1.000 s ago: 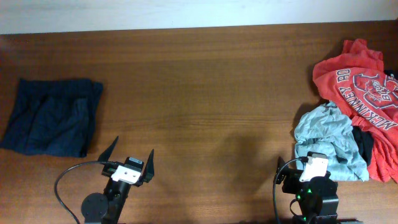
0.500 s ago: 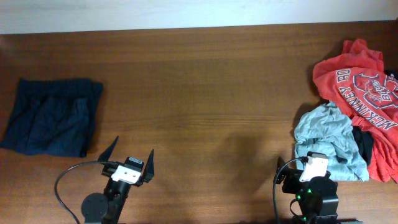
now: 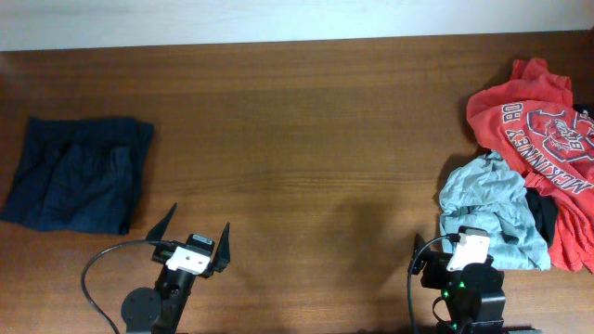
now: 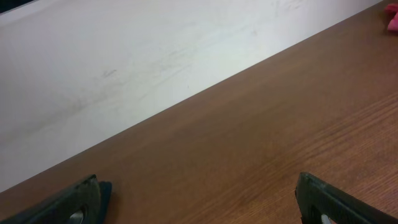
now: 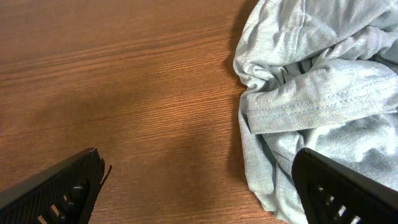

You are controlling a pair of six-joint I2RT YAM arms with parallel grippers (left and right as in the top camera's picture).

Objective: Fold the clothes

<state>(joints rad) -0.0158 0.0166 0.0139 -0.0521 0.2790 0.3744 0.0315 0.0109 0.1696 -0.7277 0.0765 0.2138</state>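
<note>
One left end effector (image 3: 195, 224) spread wide, clothes (image 3: 79, 173) well to its left, right end effector (image 5: 198, 162) spread too

A brown wooden surface (image 3: 306, 139) is filling nearly the whole overhead view, its grain running from the left edge to the right edge. A plain white wall (image 3: 278, 19) is standing along the far edge, meeting the wood in a straight line. Soft, even light is falling across the wood. In the left wrist view the wall is showing faint scuffs and scratches.
</note>
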